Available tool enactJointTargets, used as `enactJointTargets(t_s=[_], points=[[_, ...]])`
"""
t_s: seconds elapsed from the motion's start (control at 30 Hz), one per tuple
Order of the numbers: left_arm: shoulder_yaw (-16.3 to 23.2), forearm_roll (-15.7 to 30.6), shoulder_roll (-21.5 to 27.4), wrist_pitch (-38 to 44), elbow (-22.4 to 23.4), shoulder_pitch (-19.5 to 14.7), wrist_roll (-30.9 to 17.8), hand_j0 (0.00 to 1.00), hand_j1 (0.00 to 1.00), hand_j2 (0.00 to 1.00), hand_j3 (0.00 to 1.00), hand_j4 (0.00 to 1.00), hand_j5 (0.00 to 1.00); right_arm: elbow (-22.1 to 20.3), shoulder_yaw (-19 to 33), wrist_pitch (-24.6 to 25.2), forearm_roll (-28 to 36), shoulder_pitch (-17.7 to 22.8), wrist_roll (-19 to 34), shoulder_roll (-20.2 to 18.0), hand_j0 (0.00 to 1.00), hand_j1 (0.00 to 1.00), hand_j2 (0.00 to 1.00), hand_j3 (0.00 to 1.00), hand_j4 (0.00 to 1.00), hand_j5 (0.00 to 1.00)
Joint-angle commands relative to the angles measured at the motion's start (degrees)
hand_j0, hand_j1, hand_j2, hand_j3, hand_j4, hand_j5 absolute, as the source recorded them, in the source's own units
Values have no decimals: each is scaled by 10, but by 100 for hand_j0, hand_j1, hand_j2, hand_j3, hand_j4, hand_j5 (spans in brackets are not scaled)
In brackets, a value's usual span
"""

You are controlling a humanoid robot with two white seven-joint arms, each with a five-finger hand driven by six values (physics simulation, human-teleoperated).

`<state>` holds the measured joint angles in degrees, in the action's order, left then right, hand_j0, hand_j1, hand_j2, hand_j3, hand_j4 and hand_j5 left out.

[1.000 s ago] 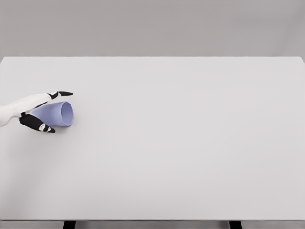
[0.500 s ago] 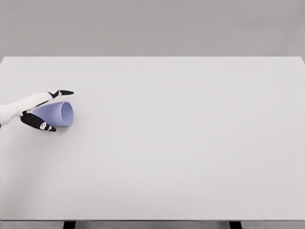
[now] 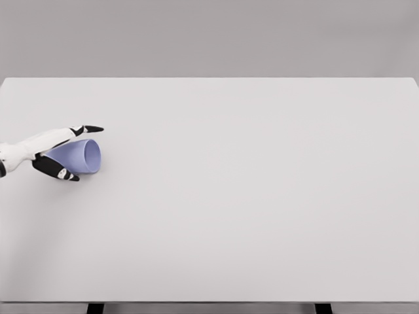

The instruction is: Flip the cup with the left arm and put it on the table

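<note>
A pale blue cup [image 3: 80, 157] lies on its side at the left of the white table [image 3: 249, 196], its mouth facing right. My left hand [image 3: 86, 153] reaches in from the left edge and straddles the cup. Its black-tipped fingers [image 3: 86, 129] stretch over the cup's top with a small gap showing. The thumb [image 3: 57, 171] lies against the cup's lower side. The hand looks open around the cup, not clamped on it. The cup's base is hidden behind the palm. My right arm does not show.
The table's far edge runs across the upper part of the view below a grey wall. Its front edge, with two dark legs beneath, lies along the bottom.
My left hand has crept slightly right and up around the cup, the thumb rising a little. The cup has barely moved.
</note>
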<state>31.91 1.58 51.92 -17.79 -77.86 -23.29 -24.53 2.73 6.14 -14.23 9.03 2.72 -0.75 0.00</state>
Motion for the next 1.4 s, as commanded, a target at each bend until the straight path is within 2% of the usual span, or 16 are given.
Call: enactJointTargets(t_s=[0.0, 0.1, 0.17, 0.27, 0.33, 0.4, 0.77, 1.37], points=[[3, 3, -2, 0, 1, 0, 0, 100, 100, 100, 100, 100, 100, 0, 0, 0, 0, 0, 0, 0, 100, 100, 100, 100, 100, 100], [8, 3, -2, 0, 1, 0, 0, 100, 100, 100, 100, 100, 100, 0, 0, 0, 0, 0, 0, 0, 100, 100, 100, 100, 100, 100], [11, -1, -2, 0, 1, 0, 0, 94, 94, 94, 94, 94, 94, 0, 0, 0, 0, 0, 0, 0, 100, 100, 100, 100, 100, 100], [11, -18, -6, 0, 1, -1, 0, 85, 85, 85, 85, 85, 85, -1, 0, 0, 0, 0, 0, 0, 100, 100, 100, 100, 100, 100], [11, -18, -6, -4, 1, 0, -8, 71, 71, 71, 71, 71, 71, 0, 0, 0, 0, 0, 0, 0, 100, 100, 100, 100, 100, 100], [11, -18, -5, -6, 0, 0, -12, 64, 64, 64, 64, 64, 64, 0, 0, 0, 0, 0, 0, 0, 100, 100, 100, 100, 100, 100], [3, -8, -2, -8, -5, -2, -9, 66, 66, 66, 66, 66, 66, 0, 0, 0, 0, 0, 0, 0, 100, 100, 100, 100, 100, 100], [-12, 99, -11, -59, -4, -12, -9, 67, 67, 67, 67, 67, 67, 0, 0, 0, 0, 0, 0, 0, 100, 100, 100, 100, 100, 100]])
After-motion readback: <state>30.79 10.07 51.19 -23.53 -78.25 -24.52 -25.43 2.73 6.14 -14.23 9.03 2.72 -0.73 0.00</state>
